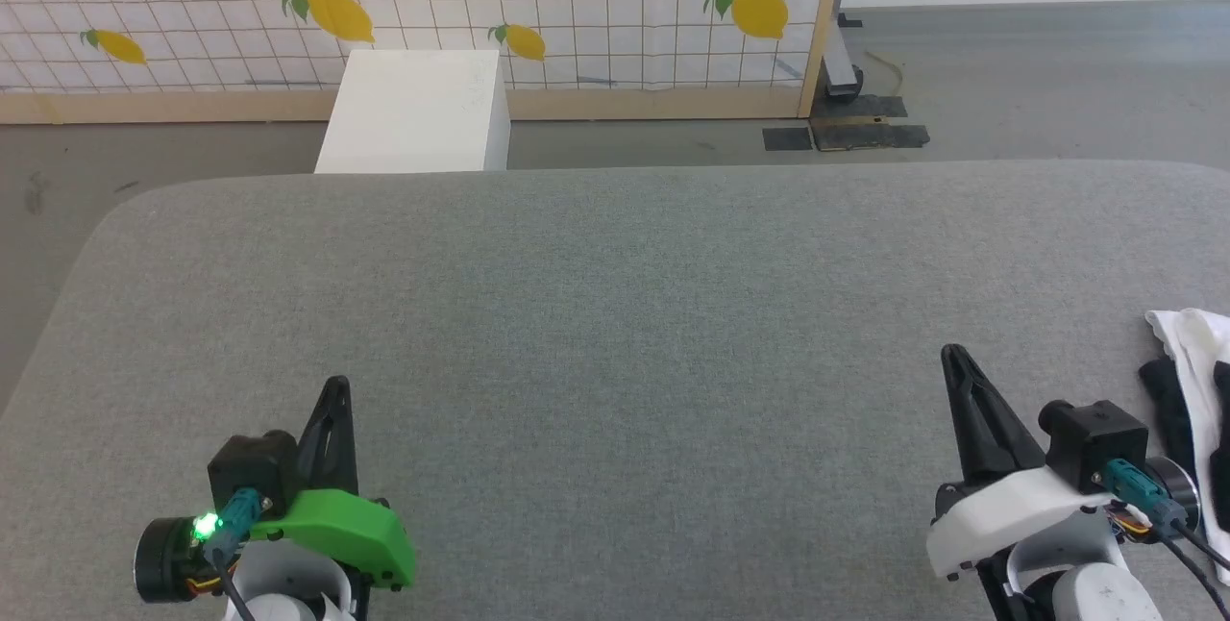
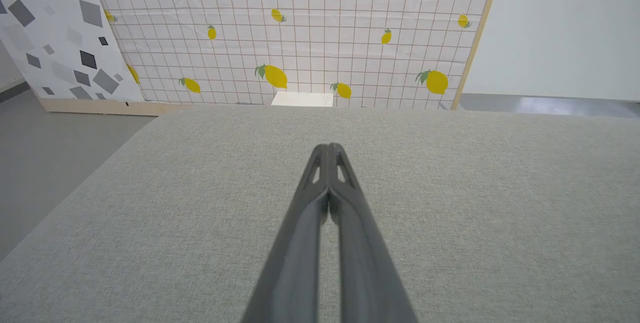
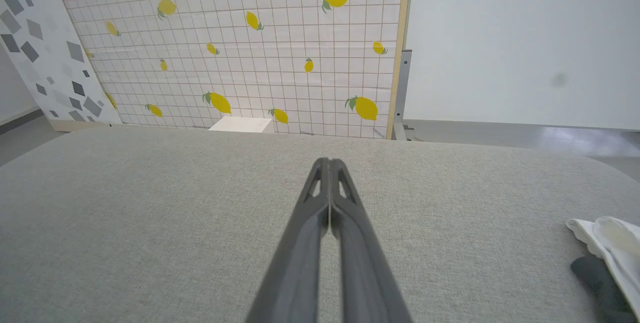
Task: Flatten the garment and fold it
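At far right the garment (image 1: 1196, 361) lies crumpled, white-and-black; left gripper (image 1: 336, 385), right gripper (image 1: 952, 354) closed.

Head camera looks down over the grey surface (image 1: 615, 313) toward the lemon screen (image 1: 577, 6); both wrist cameras sit low, facing that screen along their fingers (image 2: 300, 243)

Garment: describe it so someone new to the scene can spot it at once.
Start from the wide grey fabric surface in front of the robot and go to its right side, just past the right gripper. The garment lies bunched there: soft white cloth with black parts, unlike the rigid white box on the floor beyond the far edge.
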Controlling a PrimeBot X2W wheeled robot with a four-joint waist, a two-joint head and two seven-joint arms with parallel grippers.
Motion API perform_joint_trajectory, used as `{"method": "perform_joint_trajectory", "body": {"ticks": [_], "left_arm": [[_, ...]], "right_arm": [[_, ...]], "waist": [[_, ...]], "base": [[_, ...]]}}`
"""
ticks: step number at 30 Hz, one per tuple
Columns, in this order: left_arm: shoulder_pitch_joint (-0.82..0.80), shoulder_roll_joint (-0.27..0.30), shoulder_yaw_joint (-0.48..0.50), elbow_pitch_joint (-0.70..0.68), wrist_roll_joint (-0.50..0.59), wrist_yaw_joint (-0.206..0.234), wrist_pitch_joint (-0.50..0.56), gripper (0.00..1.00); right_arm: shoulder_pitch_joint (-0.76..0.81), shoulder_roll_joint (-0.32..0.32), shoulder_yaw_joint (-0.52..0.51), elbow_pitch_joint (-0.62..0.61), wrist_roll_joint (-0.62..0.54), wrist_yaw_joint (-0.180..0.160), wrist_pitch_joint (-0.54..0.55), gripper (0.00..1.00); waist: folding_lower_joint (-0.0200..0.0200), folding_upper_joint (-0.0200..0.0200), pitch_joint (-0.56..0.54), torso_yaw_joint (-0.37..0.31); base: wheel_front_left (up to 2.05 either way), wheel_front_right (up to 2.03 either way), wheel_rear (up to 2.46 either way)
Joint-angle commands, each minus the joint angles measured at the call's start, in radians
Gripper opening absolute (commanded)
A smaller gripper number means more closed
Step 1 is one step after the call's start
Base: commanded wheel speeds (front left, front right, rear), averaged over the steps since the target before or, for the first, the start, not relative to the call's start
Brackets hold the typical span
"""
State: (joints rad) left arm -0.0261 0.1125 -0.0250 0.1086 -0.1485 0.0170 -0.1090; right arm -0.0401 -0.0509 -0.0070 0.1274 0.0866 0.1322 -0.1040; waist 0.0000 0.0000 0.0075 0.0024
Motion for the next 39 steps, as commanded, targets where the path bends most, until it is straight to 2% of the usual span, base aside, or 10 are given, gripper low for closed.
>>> {"method": "perform_joint_trajectory", "body": {"ticks": [1,39], "left_arm": [[0.01,-0.008,0.003,-0.009,0.014,-0.007,0.006,0.0],[0.022,-0.047,0.019,-0.081,0.112,-0.014,0.081,0.0]], "right_arm": [[0.013,0.0,0.002,-0.011,-0.011,-0.001,0.006,0.0],[0.033,0.001,0.005,-0.096,-0.066,-0.001,0.077,0.0]], "waist": [[0.0,0.0,0.0,0.0],[0.0,0.0,-0.006,-0.002]], "base": [[0.0,0.0,0.0],[0.0,0.0,0.0]]}}
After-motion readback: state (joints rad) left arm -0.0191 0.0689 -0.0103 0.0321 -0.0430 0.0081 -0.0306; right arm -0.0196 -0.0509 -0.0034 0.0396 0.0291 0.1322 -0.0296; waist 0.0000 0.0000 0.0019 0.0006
